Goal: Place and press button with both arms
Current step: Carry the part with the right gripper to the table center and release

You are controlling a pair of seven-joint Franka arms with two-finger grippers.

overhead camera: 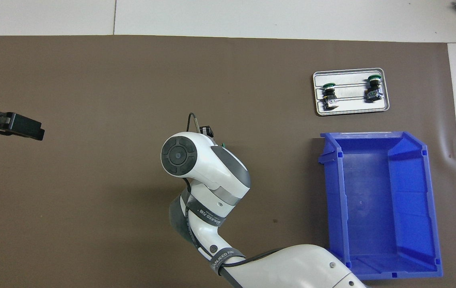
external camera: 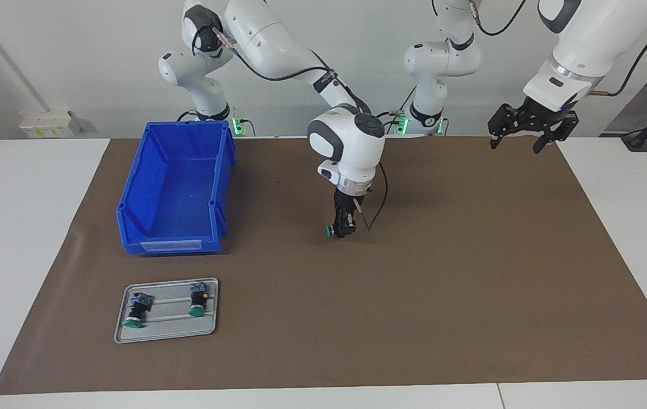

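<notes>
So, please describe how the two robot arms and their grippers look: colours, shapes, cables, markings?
Both arms, the right arm and the left arm, have rounded white shells with dark grey joint caps. Thin black cables run along them. The right arm wears black bands with white lettering. The right gripper and left gripper are black two-finger claws. Green lights glow at the bases.

Pretty clearly a robotics lab: two white robot arms (external camera: 278, 51) bolted at a white table (external camera: 28, 227) with a brown mat (external camera: 414, 284), plain white wall (external camera: 73, 57).
</notes>
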